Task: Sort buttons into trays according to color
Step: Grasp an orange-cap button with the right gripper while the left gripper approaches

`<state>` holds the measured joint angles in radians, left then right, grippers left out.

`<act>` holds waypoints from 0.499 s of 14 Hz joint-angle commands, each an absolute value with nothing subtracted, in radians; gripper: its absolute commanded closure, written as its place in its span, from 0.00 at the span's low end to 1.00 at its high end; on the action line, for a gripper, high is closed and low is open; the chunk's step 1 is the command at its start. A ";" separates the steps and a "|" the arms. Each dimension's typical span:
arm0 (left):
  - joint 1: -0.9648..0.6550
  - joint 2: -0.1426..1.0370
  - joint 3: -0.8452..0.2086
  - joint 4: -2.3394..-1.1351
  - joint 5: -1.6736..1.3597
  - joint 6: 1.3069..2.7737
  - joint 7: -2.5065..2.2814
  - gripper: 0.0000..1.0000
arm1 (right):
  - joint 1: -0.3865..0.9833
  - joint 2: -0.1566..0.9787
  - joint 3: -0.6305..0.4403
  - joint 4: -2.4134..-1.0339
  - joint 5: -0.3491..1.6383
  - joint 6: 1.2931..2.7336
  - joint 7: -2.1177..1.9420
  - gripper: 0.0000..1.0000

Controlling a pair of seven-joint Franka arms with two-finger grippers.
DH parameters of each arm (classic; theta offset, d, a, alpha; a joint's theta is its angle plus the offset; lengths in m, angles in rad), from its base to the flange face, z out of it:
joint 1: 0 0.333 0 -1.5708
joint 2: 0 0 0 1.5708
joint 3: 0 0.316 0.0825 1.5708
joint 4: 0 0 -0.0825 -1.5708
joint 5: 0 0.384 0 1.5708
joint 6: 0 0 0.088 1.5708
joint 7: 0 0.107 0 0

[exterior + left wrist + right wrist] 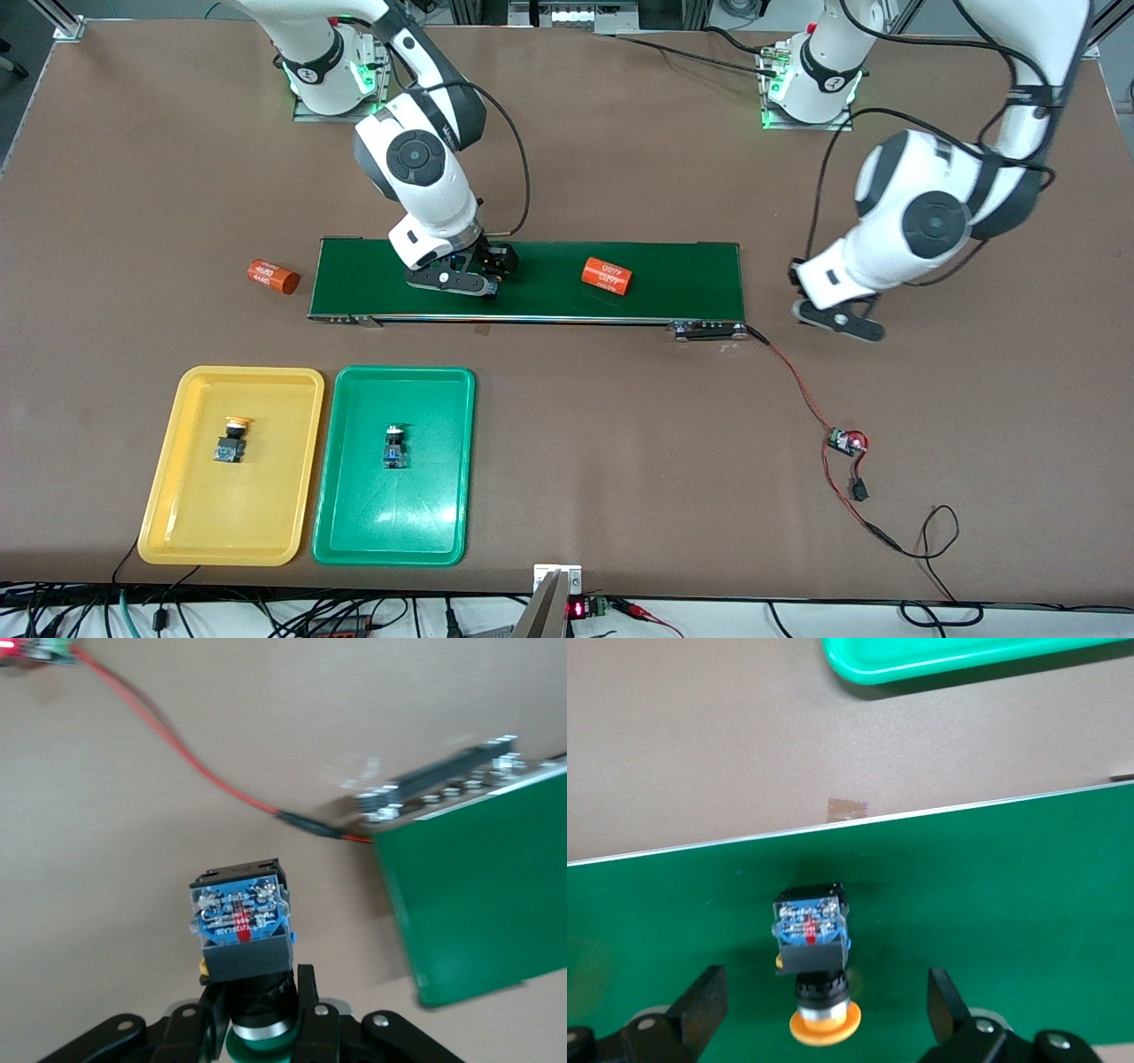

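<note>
My left gripper (837, 319) hangs over bare table just off the conveyor belt's end at the left arm's side. In the left wrist view this gripper (259, 1003) is shut on a green-capped button (241, 926), gripping its black collar. My right gripper (483, 273) is low over the belt and open. In the right wrist view the right gripper (826, 985) has a yellow-orange-capped button (812, 935) lying on the belt between its fingers (700, 1005), untouched. The yellow tray (221, 518) holds one yellow-capped button (232, 440). The green tray (390, 523) holds one green-capped button (395, 446).
The long dark-green conveyor belt (673, 275) carries an orange cylinder (607, 276). A second orange cylinder (272, 276) lies on the table off the belt's other end. A red wire runs from the belt to a small circuit board (846, 440).
</note>
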<state>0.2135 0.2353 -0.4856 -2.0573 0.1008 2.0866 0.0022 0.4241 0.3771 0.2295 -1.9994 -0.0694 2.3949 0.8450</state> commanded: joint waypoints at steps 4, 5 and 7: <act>0.098 0.301 -0.526 -2.056 0.097 2.101 -0.139 1.00 | 0.437 0.443 0.218 -1.987 -0.081 2.447 0.854 0.17; 0.077 0.314 -0.526 -2.057 0.097 2.120 -0.178 1.00 | 0.437 0.445 0.218 -1.987 -0.084 2.447 0.851 0.35; 0.019 0.340 -0.525 -2.057 0.097 2.126 -0.241 1.00 | 0.426 0.446 0.216 -1.987 -0.089 2.445 0.850 0.82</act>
<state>0.0698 0.3112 -0.5280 -2.0717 0.0998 2.1194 -0.1806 0.4244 0.4400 0.2252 -1.9988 -0.0756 2.4405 0.8450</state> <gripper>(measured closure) 0.665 0.361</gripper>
